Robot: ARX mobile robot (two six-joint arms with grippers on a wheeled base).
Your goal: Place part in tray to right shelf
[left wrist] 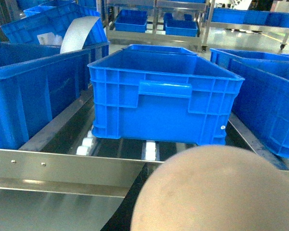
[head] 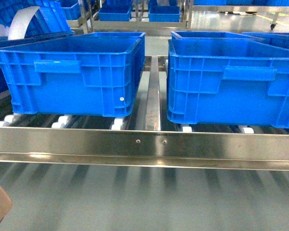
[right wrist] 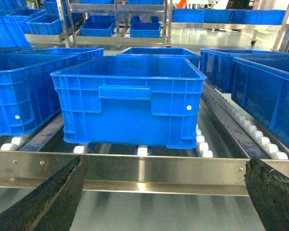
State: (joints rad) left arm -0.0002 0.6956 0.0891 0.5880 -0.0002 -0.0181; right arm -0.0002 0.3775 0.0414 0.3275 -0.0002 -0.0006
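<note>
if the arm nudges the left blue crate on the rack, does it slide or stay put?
Likely slides easily: the left blue crate sits on white rollers, so a push along the lane should send it rolling back. Probably stiff, given its ribbed moulded walls. Tipping seems unlikely, since it is wide and low. Its weight is unclear, because the contents are not visible.

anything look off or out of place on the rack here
Nothing looks spilled or damaged. Both blue crates sit squarely on the rollers behind the steel rail. Only oddity: a beige rounded shape blocks the left wrist view; what it is can't be told.
</note>
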